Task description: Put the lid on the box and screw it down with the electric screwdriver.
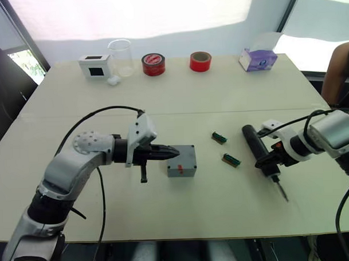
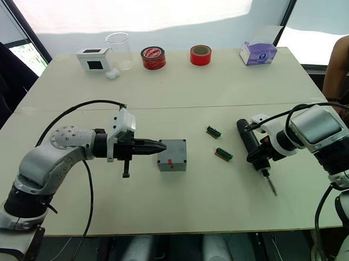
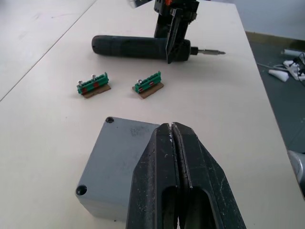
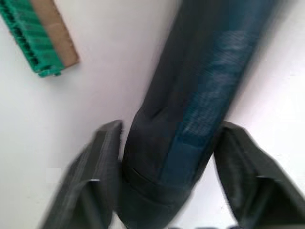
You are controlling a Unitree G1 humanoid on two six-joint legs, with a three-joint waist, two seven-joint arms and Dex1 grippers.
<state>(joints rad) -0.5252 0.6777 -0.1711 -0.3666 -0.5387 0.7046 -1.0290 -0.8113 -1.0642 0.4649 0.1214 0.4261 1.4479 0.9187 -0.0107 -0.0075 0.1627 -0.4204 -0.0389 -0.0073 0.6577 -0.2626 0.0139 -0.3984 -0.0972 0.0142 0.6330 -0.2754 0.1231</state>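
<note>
The grey box (image 1: 182,166) stands mid-table with the flat grey lid (image 3: 119,152) lying on top of it, dark screws in its corners. A small red part shows on the box's near side. My left gripper (image 1: 175,152) is shut and empty, its tips resting over the lid's left edge. To the right, the black electric screwdriver (image 1: 254,140) lies on the table, silver bit (image 1: 282,191) pointing toward me. My right gripper (image 1: 271,161) is closing on it near the bit end, one finger (image 4: 102,167) on each side of the barrel.
Two green terminal blocks (image 1: 219,137) (image 1: 231,160) lie between the box and the screwdriver. Along the far edge stand a white box with a black screen (image 1: 96,65), a clear beaker (image 1: 121,57), two red tape rolls (image 1: 153,64) (image 1: 200,61) and a purple tissue box (image 1: 257,59). A person's arm (image 1: 339,73) shows far right.
</note>
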